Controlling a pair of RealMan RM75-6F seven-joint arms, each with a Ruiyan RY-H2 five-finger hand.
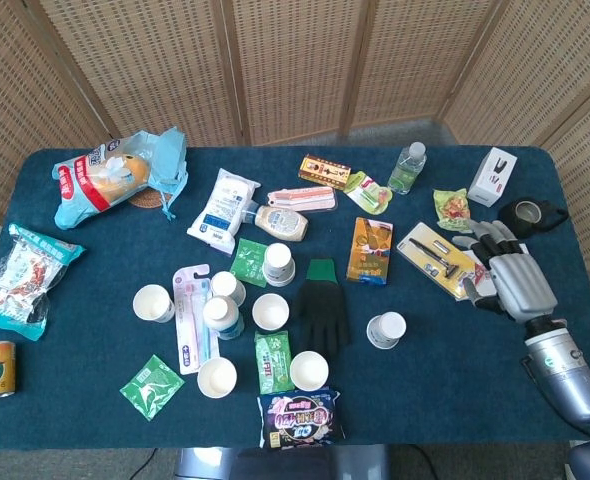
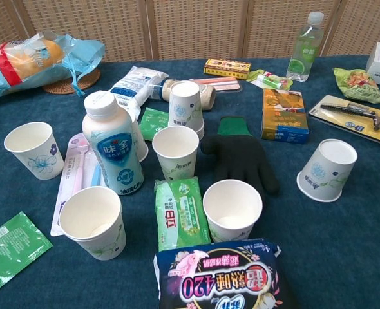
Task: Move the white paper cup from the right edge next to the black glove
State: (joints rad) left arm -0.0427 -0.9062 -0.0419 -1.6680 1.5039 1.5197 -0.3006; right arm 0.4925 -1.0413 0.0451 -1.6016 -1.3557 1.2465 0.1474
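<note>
The white paper cup (image 1: 386, 329) (image 2: 327, 169) stands upside down on the blue table, just right of the black glove (image 1: 321, 306) (image 2: 239, 158) with a small gap between them. My right hand (image 1: 508, 273) hovers well to the right of the cup, over the white paper by the razor pack, with its fingers spread and nothing in it. The chest view does not show this hand. A fingertip of my left hand appears at the left edge of the head view.
Several other paper cups (image 1: 270, 311) stand left of the glove, around a white bottle (image 1: 221, 317). An orange box (image 1: 369, 250) and a razor pack (image 1: 437, 258) lie behind the cup. A purple packet (image 1: 297, 417) sits at the front edge, a black mug far right.
</note>
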